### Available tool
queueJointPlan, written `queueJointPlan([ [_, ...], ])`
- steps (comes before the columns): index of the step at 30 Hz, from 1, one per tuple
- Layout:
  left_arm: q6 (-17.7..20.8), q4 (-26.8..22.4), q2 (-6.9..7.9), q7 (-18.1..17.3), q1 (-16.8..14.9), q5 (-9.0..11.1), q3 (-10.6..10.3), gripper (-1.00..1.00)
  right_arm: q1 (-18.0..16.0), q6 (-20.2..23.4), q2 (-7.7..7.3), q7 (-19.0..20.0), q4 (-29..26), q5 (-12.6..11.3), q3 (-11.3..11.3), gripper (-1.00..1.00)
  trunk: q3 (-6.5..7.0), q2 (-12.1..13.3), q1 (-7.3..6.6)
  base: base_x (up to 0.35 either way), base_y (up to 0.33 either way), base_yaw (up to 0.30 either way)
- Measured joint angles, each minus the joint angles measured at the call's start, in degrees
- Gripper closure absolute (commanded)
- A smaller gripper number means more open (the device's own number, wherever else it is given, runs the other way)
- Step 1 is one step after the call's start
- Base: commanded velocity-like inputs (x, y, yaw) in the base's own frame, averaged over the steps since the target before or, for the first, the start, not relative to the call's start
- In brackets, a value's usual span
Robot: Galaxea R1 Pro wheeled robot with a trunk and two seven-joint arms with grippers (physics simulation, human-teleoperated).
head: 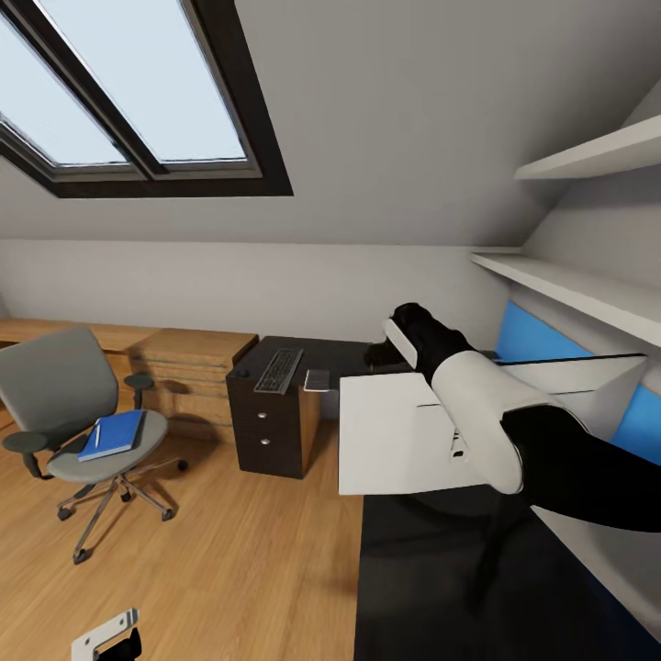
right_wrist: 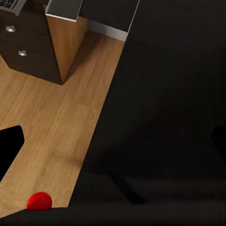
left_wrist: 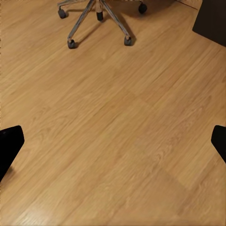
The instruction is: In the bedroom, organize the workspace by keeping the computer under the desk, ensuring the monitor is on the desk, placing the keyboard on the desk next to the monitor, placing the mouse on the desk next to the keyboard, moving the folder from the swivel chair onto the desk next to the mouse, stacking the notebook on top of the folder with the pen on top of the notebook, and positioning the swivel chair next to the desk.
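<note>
Still unlabelled, blue folder (head: 113, 434) with pen (head: 97, 434) on swivel chair (head: 64, 399).

Even, bright daylight from the dark-framed skylight (head: 138, 92) in the sloped ceiling. Wrist views render soft, with some blur and blotching. Soft shadows under the grey padded swivel chair (head: 69, 404) on the light wood plank floor (head: 229, 560). Glossy black bench top (head: 441, 588) shows faint dark reflections. Head view stretches toward its edges. Right wrist view mostly dark; left wrist view warm, evenly lit.
</note>
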Motion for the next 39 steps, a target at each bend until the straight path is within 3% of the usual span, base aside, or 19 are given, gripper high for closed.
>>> queueJointPlan([
  [10,0.0,0.0,0.13,0.0,0.0,0.0,0.2,-1.0,0.0,2.4,0.0,0.1,1.8,0.0,0.1,-1.0,0.0,0.0,0.01,-0.126,0.0,0.0],
  [39,0.1,0.0,1.06,-0.1,0.0,0.1,1.4,-1.0,-0.8,2.7,-0.01,0.1,2.6,0.1,0.4,-1.0,0.0,0.0,0.01,-0.115,0.0,0.0],
])
